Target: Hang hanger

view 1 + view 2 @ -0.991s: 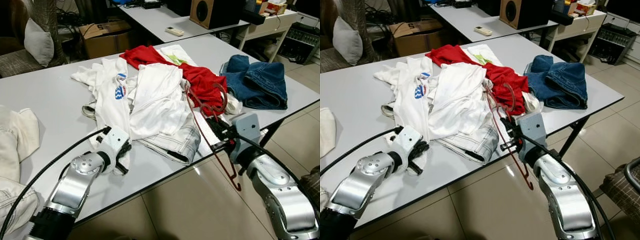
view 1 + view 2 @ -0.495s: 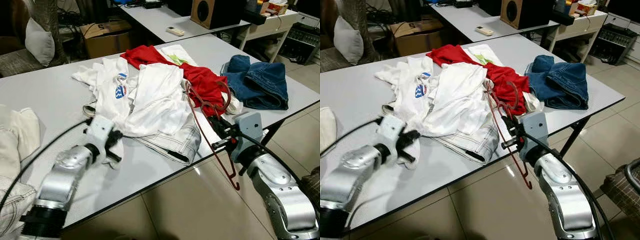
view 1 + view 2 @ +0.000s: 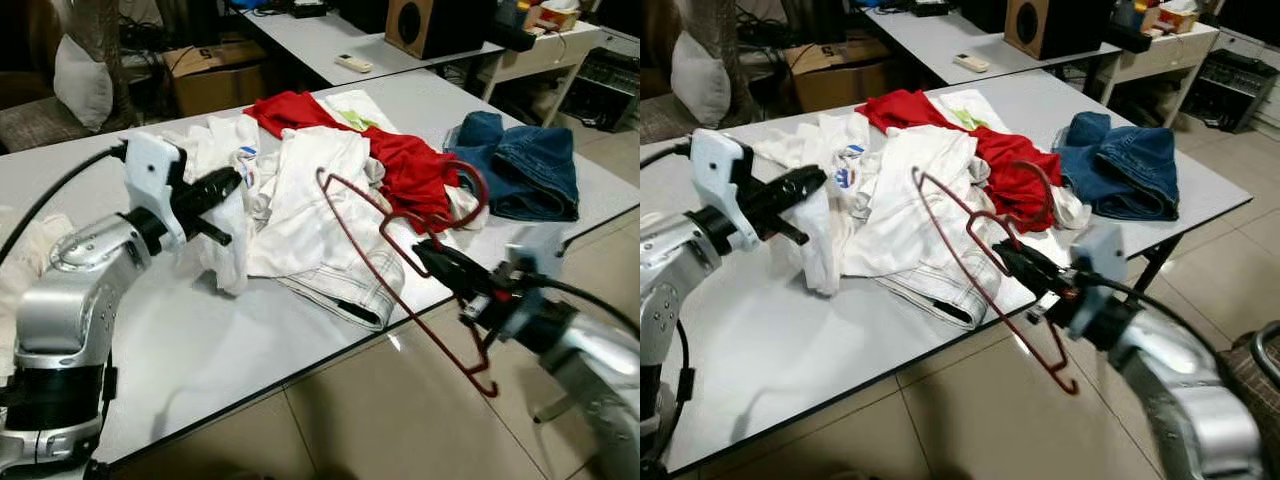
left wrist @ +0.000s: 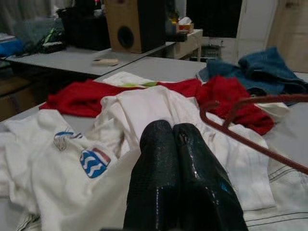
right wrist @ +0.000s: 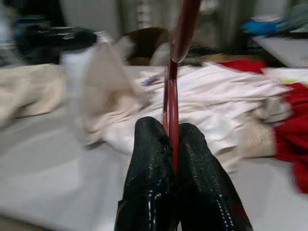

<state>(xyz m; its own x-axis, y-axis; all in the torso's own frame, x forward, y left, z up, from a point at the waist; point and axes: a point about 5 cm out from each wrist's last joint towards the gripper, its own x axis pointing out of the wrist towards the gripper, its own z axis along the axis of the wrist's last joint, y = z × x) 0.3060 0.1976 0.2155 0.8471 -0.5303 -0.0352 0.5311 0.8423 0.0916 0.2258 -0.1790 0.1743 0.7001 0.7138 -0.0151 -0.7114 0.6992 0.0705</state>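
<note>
A grey table [image 3: 230, 340] carries a heap of laundry: a white T-shirt with a blue crest [image 3: 238, 200] towards the robot's left, a larger white garment [image 3: 320, 190] in the middle with a checked piece [image 3: 350, 295] under its near edge, a red garment [image 3: 400, 165] behind it and folded blue jeans [image 3: 525, 170] at the robot's right. A pale cloth [image 3: 30, 250] lies at the table's left edge. Behind stand a second table with a remote control [image 3: 350, 63], a wooden speaker [image 3: 435, 25], a cardboard box [image 3: 215, 75] and a chair with a white cushion [image 3: 78, 80]. The left gripper [image 3: 225, 185] is raised above the table at the left side of the heap, its fingers [image 4: 178, 187] pressed together on a fold of the white T-shirt, which hangs down from them to the tabletop. The right gripper [image 3: 445, 265] is at the near right edge of the table, its fingers [image 5: 159, 178] closed on the bar of the red hanger [image 3: 385, 235]. The hanger is lifted clear of the clothes and tilted: its upper corner stands over the white garment, its hook curls over the red garment, and its lower end reaches down past the table edge over the tiled floor [image 3: 400, 420].
</note>
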